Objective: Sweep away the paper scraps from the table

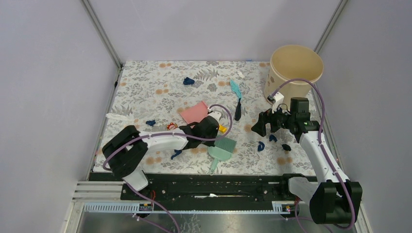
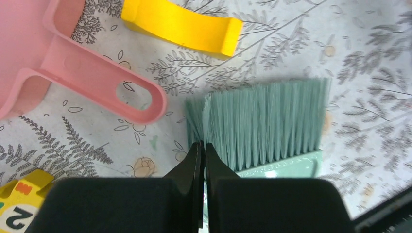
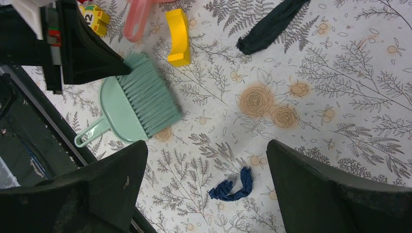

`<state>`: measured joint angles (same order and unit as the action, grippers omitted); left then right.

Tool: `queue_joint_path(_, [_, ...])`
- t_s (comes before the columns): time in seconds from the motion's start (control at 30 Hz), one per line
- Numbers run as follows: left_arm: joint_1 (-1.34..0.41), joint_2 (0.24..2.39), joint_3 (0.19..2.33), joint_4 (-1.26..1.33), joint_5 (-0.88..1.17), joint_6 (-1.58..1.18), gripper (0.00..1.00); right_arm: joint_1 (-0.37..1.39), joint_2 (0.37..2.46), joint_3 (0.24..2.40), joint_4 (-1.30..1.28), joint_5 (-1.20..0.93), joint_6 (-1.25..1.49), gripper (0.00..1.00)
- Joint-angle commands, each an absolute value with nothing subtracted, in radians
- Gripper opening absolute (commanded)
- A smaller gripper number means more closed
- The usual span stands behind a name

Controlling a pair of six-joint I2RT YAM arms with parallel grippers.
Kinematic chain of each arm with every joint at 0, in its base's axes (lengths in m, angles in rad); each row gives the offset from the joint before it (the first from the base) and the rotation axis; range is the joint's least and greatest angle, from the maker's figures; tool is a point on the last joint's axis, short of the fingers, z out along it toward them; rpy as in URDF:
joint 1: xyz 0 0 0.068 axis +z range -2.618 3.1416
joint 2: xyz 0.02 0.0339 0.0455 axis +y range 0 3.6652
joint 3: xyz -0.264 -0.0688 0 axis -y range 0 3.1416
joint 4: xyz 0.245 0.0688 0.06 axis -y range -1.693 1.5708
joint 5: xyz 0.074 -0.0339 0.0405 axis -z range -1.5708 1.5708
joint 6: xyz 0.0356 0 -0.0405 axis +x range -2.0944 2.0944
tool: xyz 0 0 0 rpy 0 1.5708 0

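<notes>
Dark navy paper scraps lie scattered on the table (image 1: 145, 82): one at the back (image 1: 188, 81), one at the left (image 1: 151, 123), one by the left arm (image 1: 176, 154), and a few near the right arm (image 1: 261, 145). A teal strip (image 1: 235, 89), a black strip (image 1: 238, 110) and a white strip (image 1: 116, 117) lie there too. My left gripper (image 2: 204, 145) is shut on the edge of the green brush's bristles (image 2: 262, 121). My right gripper (image 3: 205, 145) is open above a navy scrap (image 3: 233, 187).
A pink dustpan (image 1: 196, 112) lies mid-table, its handle (image 2: 97, 77) beside the left gripper. The green brush (image 1: 222, 148) lies flat near the front edge. A yellow curved piece (image 2: 182, 26) and a toy block (image 2: 19, 199) sit close by. A beige bucket (image 1: 295, 73) stands back right.
</notes>
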<state>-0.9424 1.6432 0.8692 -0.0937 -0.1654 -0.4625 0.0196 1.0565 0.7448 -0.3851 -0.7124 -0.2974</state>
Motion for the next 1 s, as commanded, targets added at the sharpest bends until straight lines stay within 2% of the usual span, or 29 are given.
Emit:
queue_joint_path(0.0, [-0.956, 1.524, 0.907, -0.096, -0.143, -0.491, 0.00, 0.027, 1.046, 0.751, -0.391, -0.759, -0.273, 1.00])
queue_joint_path(0.23, [-0.956, 1.373, 0.919, -0.116, -0.150, -0.547, 0.00, 0.053, 1.066, 0.752, -0.368, -0.742, -0.205, 1.00])
queue_joint_path(0.53, [-0.947, 1.227, 0.953, -0.204, -0.289, -0.829, 0.00, 0.341, 1.160, 0.825, -0.393, -0.555, -0.238, 1.00])
queue_joint_path(0.67, [-0.917, 1.202, 0.975, -0.268, -0.356, -0.965, 0.00, 0.393, 1.230, 0.972, -0.468, -0.611, -0.215, 1.00])
queue_joint_path(0.8, [-0.847, 1.177, 0.960, -0.265, -0.300, -1.093, 0.00, 0.467, 1.256, 1.098, -0.499, -0.588, -0.228, 1.00])
queue_joint_path(0.97, [-0.746, 1.166, 0.914, -0.226, -0.166, -1.209, 0.00, 0.565, 1.271, 1.168, -0.510, -0.443, -0.275, 1.00])
